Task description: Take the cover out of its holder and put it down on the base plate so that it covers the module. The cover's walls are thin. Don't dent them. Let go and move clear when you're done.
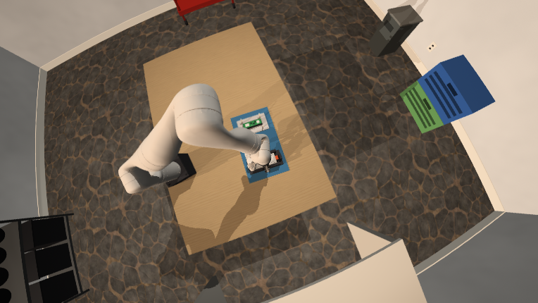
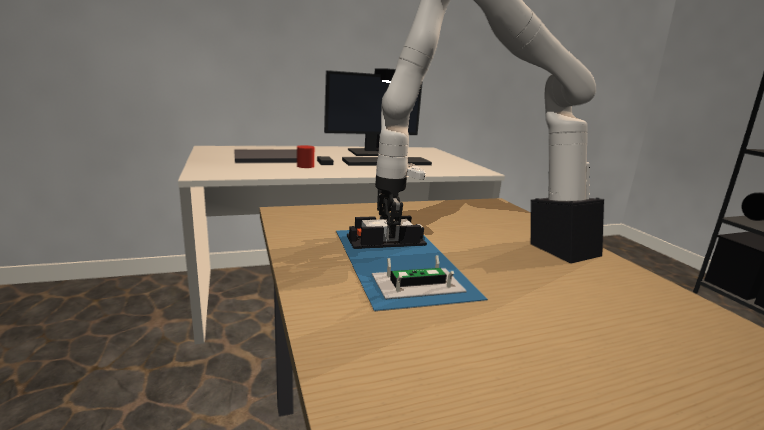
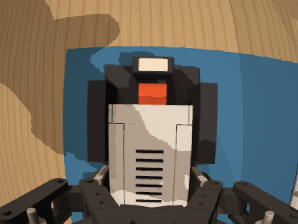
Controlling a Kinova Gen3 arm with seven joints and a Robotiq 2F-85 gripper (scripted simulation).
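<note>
The cover sits in its black holder, so the job has only begun. The gripper is low around the cover, fingers part way in, not yet squeezing it. To the right of the holder, the module lies bare.

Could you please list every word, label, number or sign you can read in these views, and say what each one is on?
There is no readable text in any view.
Cover: only a column of dark vent slots, no lettering.
Green module: small marks, too small to read.
Blue and green bins: dark bars only, not letters.
Monitor: dark screen, showing nothing.
Gripper: no marking visible.
</note>
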